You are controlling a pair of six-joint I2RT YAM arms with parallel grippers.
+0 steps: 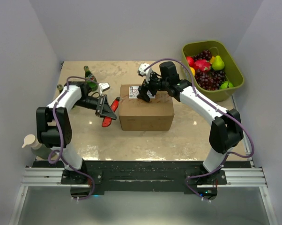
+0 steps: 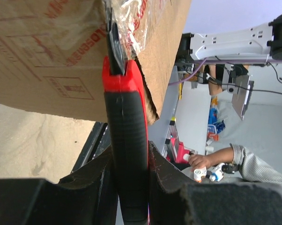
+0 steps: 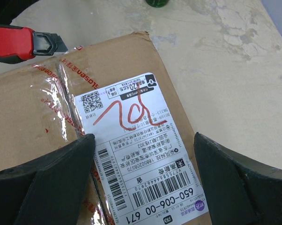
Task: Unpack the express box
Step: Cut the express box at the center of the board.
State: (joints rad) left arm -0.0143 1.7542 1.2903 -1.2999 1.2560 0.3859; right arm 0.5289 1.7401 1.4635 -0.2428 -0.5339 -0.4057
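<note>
Nearest the arm bases, the left tool [image 2: 129,154] is clamped tight on the black-and-red plastic utility knife [image 2: 127,140], handle wedged between both fingers and the blade pointing away from the wrist. And here's the relation that matters: the brown corrugated cardboard express box [image 1: 150,110] sits mid-desk just to the right of that knife, long axis running left to right across the pale stone-patterned desk [image 1: 188,133], so the blade faces the box's left end. From the left wrist view the tip looks to be right at the crinkled clear tape on the cardboard's edge (whether it has actually bitten in, I can't tell). So the left arm is the one placed to cut, and my read is that the stroke would have to travel rightward along the top, toward the other arm. A little farther back, the right tool [image 3: 143,159] hovers over the box's top with its fingers spread wide, gripping nothing, straddling the white printed shipping label [image 3: 141,145] with its red scrawl. Farthest out, the olive-green plastic tub [image 1: 220,95] of fruit sits well apart in the far right corner.
</note>
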